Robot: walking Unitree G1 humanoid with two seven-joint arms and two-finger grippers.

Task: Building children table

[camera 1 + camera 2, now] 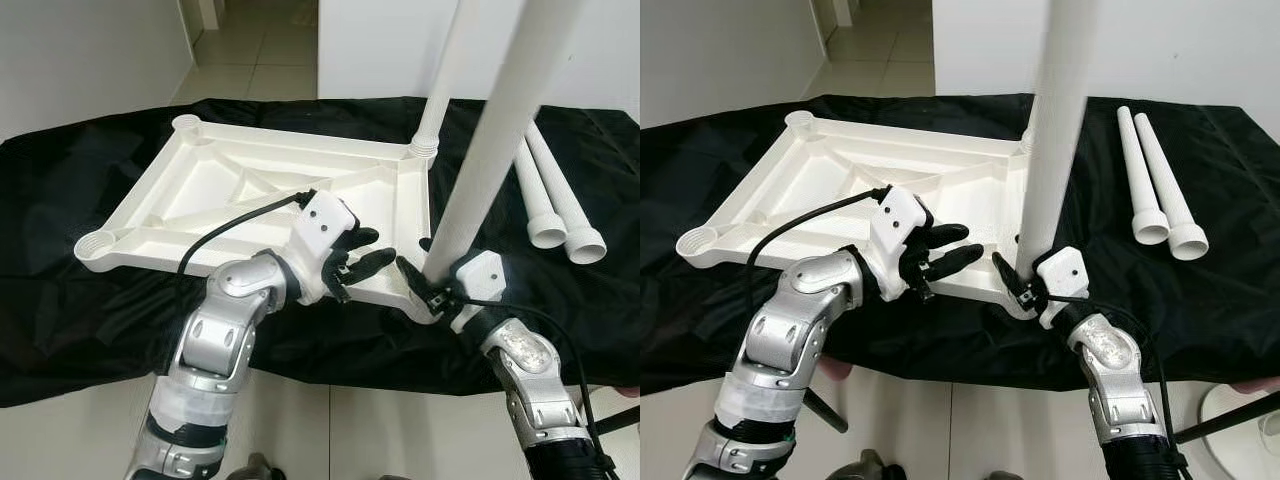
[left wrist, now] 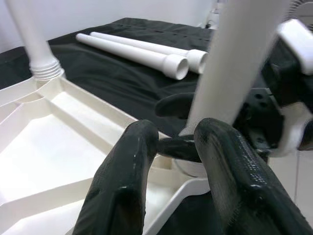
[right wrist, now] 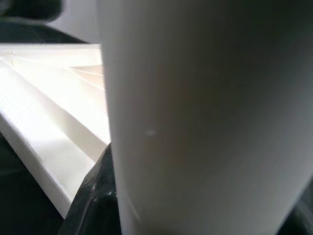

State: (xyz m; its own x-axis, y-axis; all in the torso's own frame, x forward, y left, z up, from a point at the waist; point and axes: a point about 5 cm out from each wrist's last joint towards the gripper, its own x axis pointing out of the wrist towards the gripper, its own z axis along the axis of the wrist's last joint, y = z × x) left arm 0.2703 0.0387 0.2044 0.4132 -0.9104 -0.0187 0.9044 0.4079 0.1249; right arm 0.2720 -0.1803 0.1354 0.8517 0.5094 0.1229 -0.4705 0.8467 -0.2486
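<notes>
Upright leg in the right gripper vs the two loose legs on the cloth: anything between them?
Nothing but bare black cloth between the held leg and the loose legs, as the right eye view shows.

One tabletop (image 1: 250, 190) lies upside down on one black cloth (image 1: 60, 180).

Four legs in all:
- Two stand upright in corner sockets: one leg (image 1: 440, 90) at the top's 1 o'clock corner and one thicker-looking, nearer leg (image 1: 490, 150) at its 5 o'clock corner.
- Two loose legs (image 1: 560, 200) lie side by side on the cloth, at 3 o'clock from the top.

Two empty sockets can be counted: one (image 1: 186, 122) at the 11 o'clock corner and one (image 1: 96, 243) at the 8 o'clock corner.

Two grippers: the left gripper (image 1: 360, 258) and the right gripper (image 1: 425, 285), each with two black fingers.
</notes>
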